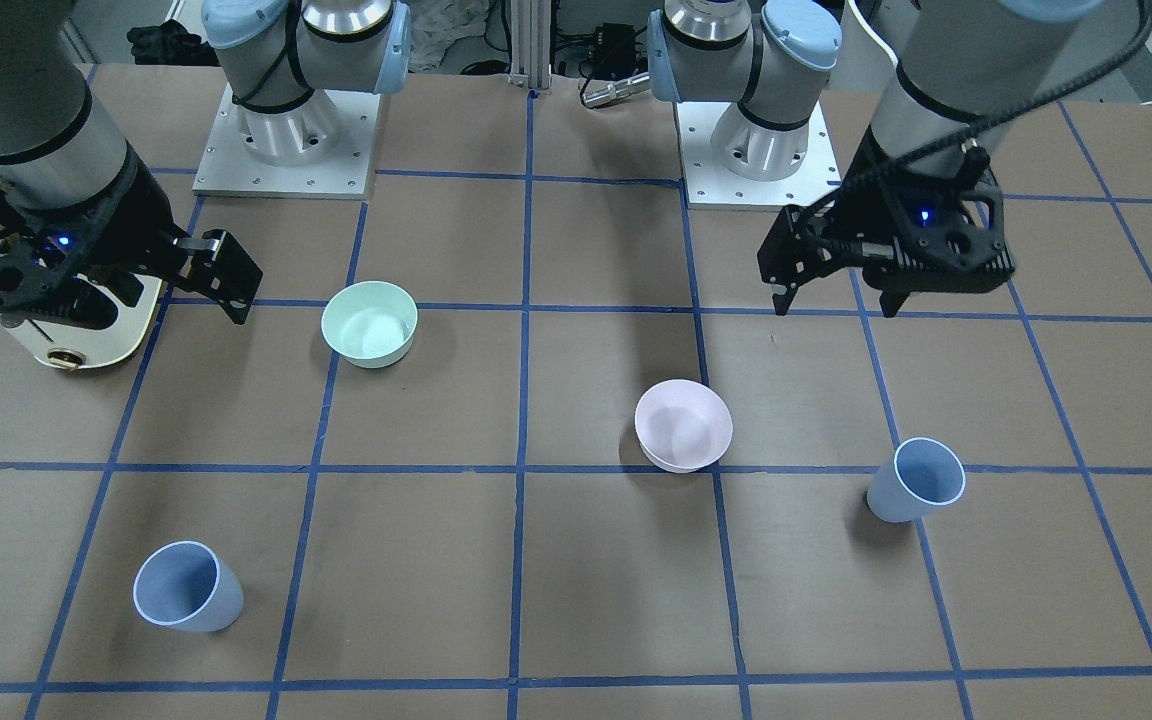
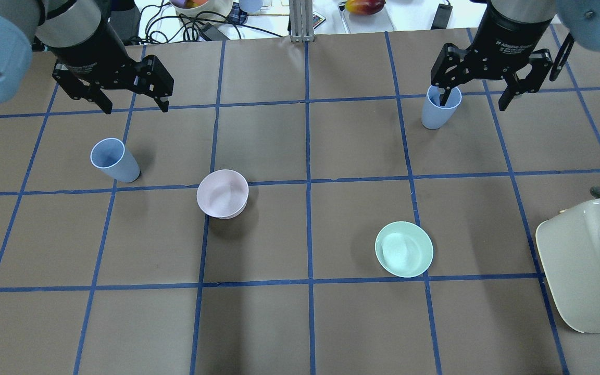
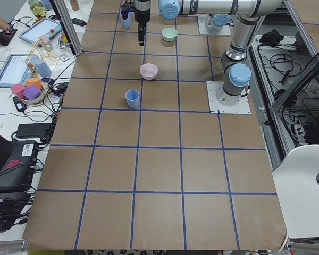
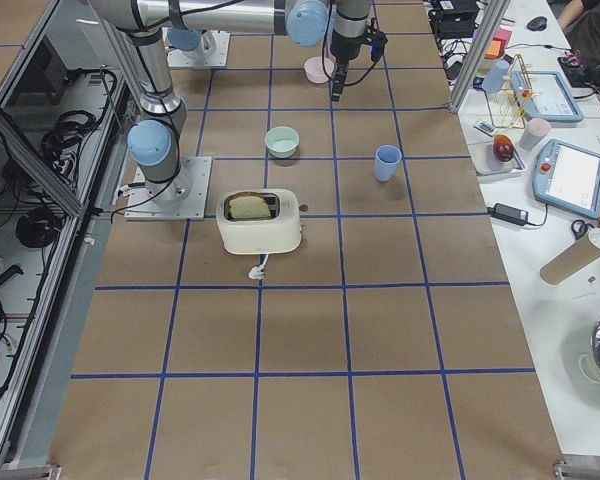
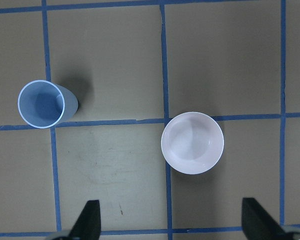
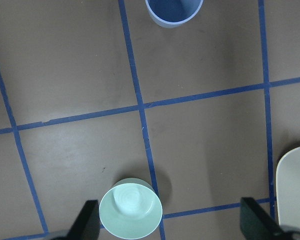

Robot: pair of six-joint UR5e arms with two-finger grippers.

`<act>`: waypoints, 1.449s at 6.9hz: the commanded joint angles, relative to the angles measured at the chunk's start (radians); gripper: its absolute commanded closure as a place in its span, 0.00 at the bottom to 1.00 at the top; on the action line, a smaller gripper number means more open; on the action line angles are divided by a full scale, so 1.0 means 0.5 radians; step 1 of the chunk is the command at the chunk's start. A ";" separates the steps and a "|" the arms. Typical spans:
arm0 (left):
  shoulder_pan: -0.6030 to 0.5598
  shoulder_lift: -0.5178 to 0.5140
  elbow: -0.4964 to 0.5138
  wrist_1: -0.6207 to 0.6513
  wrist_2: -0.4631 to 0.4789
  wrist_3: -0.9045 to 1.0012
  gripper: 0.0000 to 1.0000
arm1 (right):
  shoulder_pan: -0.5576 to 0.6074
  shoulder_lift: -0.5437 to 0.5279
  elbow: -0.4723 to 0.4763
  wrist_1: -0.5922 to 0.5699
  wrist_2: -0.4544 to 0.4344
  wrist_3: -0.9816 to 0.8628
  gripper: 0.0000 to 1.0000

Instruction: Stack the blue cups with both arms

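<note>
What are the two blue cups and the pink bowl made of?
The left blue cup and right blue cup look like matte plastic: thin rims, even colour, faint sheen. The pink bowl seems the same, though I cannot be sure.

We are in a robotics lab: two arms [image 1: 756, 110] bolted to a taped-grid table [image 2: 258, 333], with cables [image 2: 196, 26] and tablets [image 3: 41, 31] on the bench [image 3: 2, 109] beyond the left gripper [image 2: 136, 108].

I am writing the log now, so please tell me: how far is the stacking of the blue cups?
Nothing looks done yet: the left-side cup and the right-side cup stand upright and apart. Nothing is in hand: the left gripper and the right gripper hang open and empty. Left to do: grasp one cup, carry it over, set it into the other.
</note>
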 commanded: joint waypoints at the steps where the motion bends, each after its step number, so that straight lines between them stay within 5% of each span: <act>1: 0.161 -0.332 0.020 0.249 -0.002 0.059 0.00 | -0.047 0.258 -0.212 -0.102 -0.007 -0.265 0.00; 3: 0.370 -0.603 -0.010 0.394 0.013 0.197 0.00 | -0.191 0.550 -0.385 -0.249 0.011 -0.650 0.00; 6: 0.419 -0.748 -0.175 0.437 0.041 0.182 0.00 | -0.216 0.827 -0.389 -0.571 0.024 -0.711 0.00; 7: 0.420 -0.757 -0.219 0.505 0.044 0.188 0.28 | -0.225 0.879 -0.389 -0.609 0.021 -0.717 0.00; 8: 0.420 -0.754 -0.213 0.505 0.047 0.209 0.90 | -0.225 0.901 -0.376 -0.609 0.021 -0.714 0.00; 9: 0.420 -0.751 -0.198 0.508 0.050 0.210 1.00 | -0.225 0.950 -0.373 -0.612 0.015 -0.708 0.00; 10: 0.420 -0.733 -0.195 0.511 0.050 0.213 1.00 | -0.225 0.996 -0.373 -0.612 0.015 -0.684 0.01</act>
